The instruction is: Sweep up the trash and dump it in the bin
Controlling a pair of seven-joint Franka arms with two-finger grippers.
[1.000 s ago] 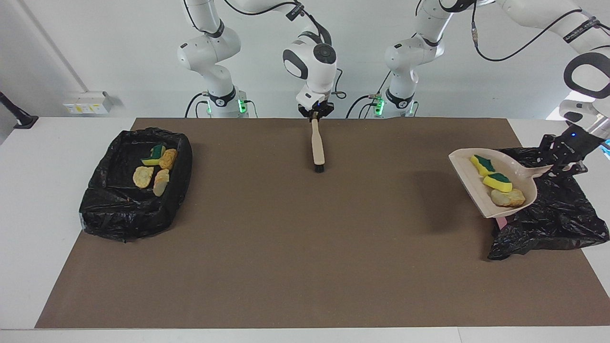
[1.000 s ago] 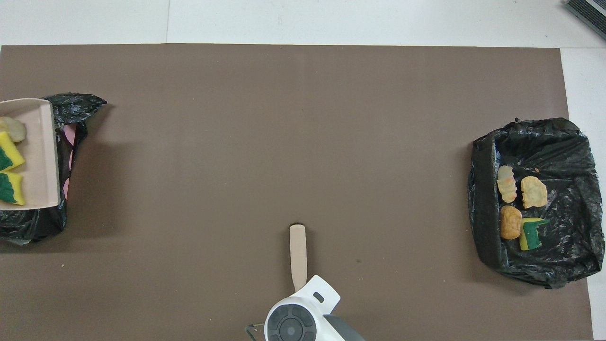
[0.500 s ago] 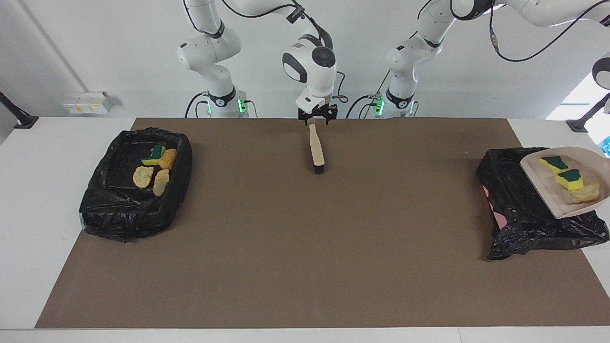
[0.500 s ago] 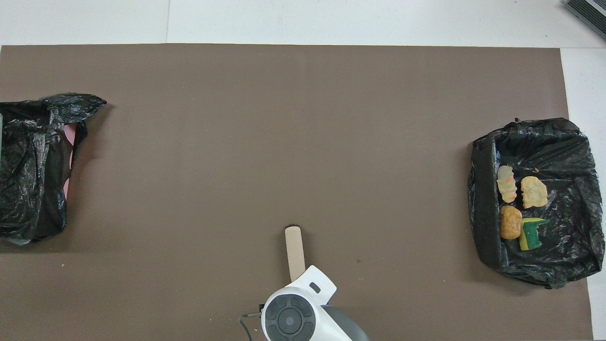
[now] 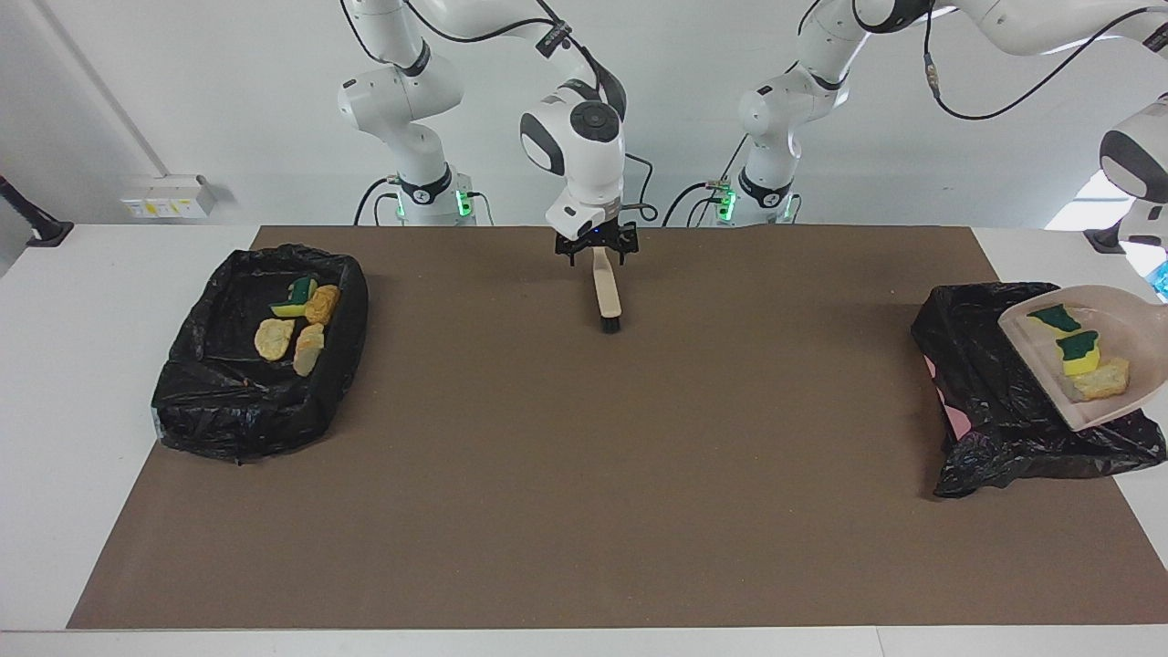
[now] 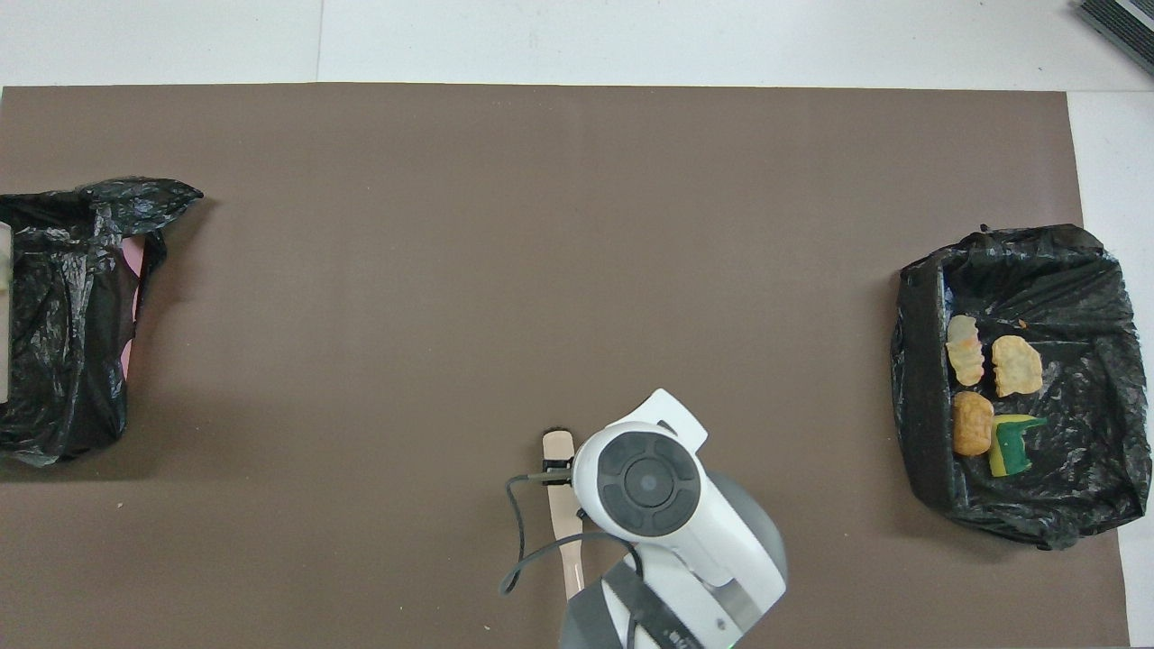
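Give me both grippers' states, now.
Right gripper: open, raised above the brush handle on the mat.
Left gripper: out of view; the dustpan with trash hangs over the black-bagged bin.

High facing view; steep overhead; shared table (image 5: 584,474)
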